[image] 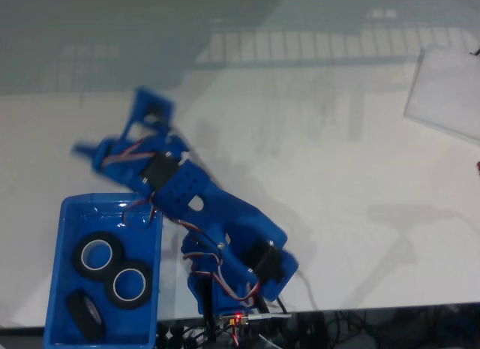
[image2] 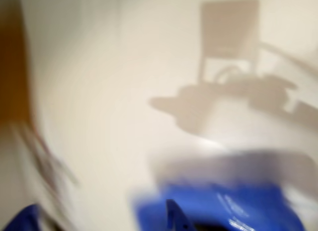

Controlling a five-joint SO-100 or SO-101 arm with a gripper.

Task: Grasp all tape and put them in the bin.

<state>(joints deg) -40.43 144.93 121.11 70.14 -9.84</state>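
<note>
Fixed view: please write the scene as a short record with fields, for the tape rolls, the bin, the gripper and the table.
tape rolls: three, black with pale cores, at and
place of rolls: all inside the bin
bin: bright blue, at lower left of the fixed view
gripper: above the table just beyond the bin, blurred, holding nothing seen
gripper jaws: cannot tell
table: white

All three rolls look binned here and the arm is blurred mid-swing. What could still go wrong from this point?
The gripper hangs close above the bin's top edge, so a low sweep might clip the rim and shift or tip it. The third tape roll stands tilted against the near-left corner, beside the two flat rolls, and a jolt could topple it. The bin also sits near the table's front edge.
</note>
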